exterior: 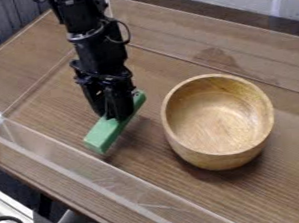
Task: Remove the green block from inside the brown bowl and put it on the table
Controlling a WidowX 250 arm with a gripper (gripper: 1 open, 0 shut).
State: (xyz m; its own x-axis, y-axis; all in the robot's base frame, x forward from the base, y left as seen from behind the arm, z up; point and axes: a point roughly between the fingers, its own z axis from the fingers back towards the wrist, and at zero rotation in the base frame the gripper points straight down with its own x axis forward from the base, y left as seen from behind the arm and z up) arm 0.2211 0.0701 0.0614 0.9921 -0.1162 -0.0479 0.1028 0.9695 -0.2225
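Gripper: the black fingers (116, 105) look pinched on the green block (106, 131)
Green block: outside, left of the wooden bowl (219, 121), over the wood-grain table (172, 43); contact unclear
Tipping: it's held slanted, so letting go might topple it
Wall: drifting toward the clear edging (85, 181) could knock it

No legible txt, labels or nos. visible

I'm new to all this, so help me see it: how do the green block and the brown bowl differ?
The green block is a slim bar; the brown bowl is round and wider. The block is plain green, the bowl grained wood.
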